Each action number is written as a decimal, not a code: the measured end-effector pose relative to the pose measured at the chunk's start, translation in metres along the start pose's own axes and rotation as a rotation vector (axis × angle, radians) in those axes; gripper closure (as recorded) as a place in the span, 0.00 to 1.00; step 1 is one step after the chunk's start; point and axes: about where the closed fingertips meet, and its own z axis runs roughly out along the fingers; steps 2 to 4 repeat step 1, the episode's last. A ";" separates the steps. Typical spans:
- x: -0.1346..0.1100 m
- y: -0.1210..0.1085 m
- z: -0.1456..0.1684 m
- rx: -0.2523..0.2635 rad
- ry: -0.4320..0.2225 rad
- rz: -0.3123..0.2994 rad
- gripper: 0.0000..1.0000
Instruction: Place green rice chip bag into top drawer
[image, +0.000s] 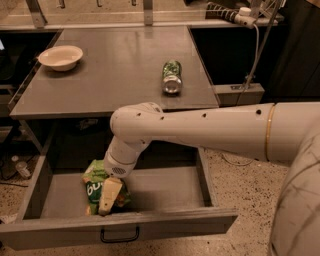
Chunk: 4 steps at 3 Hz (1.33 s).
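Pincer (108, 199) of your one arm (200, 131) was down inside the one open top drawer (165, 221), toward its left half, open against the one green rice chip bag (92, 188). You could see one pale finger (112, 190) lying across the bag's front; the other was hidden behind it. The bag stood nearly upright, its green showing left of the pincer and a crumpled edge to its right, its lower end just behind the front panel. One black handle (120, 235) sat on that panel, below the pincer. Above and beyond the pincer, the desk (120, 95) carried two things: one white bowl (60, 56) up to the left, and one green soda can (172, 77) lying on its side up to the right.
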 end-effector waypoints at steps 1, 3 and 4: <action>0.000 0.000 0.000 0.000 0.000 0.000 0.00; 0.000 0.000 0.000 0.000 0.000 0.000 0.00; 0.000 0.000 0.000 0.000 0.000 0.000 0.00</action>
